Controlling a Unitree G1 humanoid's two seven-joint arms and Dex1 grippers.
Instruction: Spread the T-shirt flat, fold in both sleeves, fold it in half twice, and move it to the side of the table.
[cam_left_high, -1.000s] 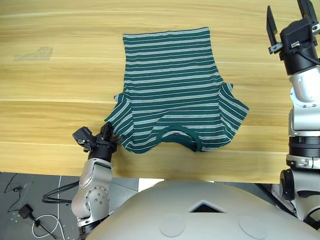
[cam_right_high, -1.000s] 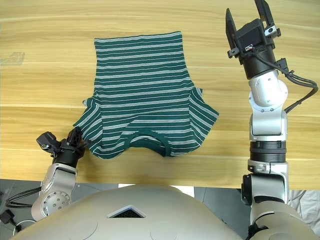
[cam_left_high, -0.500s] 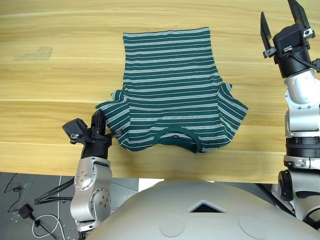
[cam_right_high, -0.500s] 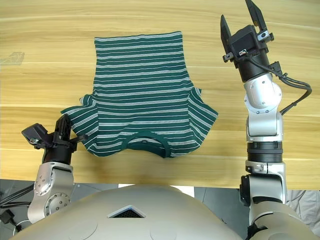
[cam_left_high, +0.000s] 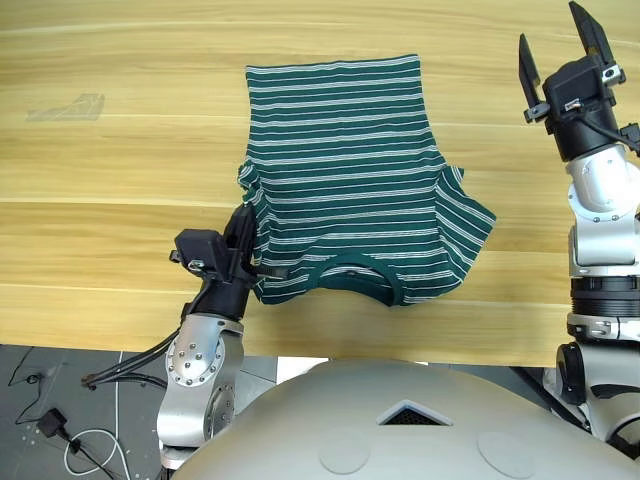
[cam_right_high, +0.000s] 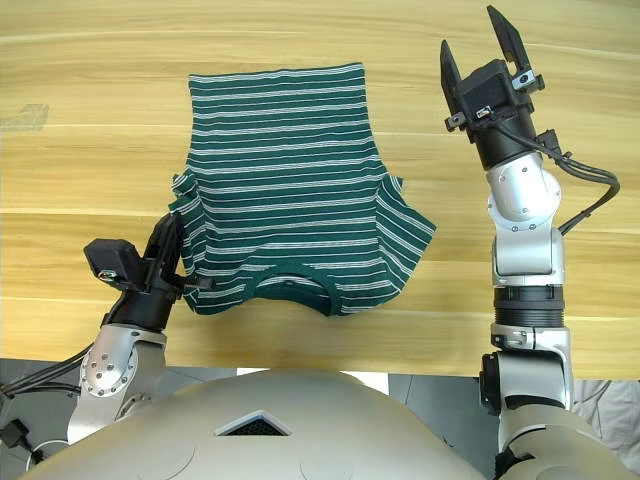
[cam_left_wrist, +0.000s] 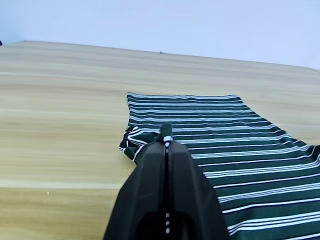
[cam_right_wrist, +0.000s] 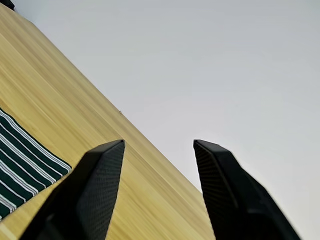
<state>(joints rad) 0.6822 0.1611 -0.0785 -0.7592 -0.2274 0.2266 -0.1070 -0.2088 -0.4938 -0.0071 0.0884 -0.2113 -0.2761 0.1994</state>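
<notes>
A dark green T-shirt (cam_left_high: 345, 160) with white stripes lies on the wooden table (cam_left_high: 120, 200), collar toward the near edge. My left gripper (cam_left_high: 246, 238) is shut on the shirt's left sleeve (cam_left_wrist: 135, 142), which is drawn in against the shirt's left side and bunched there. In the left wrist view the closed fingertips (cam_left_wrist: 166, 139) pinch a small tuft of green cloth. The right sleeve (cam_left_high: 468, 215) still spreads outward. My right gripper (cam_right_high: 470, 38) stands open and raised over the table to the right of the shirt, apart from it, nothing between its fingers (cam_right_wrist: 100, 170).
The table's near edge (cam_left_high: 120, 340) runs just below the collar. Bare wood lies on both sides of the shirt and beyond its hem. A faint grey mark (cam_left_high: 68, 106) sits at the far left.
My left gripper has carried the left sleeve inward to the right, from spread out to bunched at the shirt's side. The right gripper barely shifted and stays open.
</notes>
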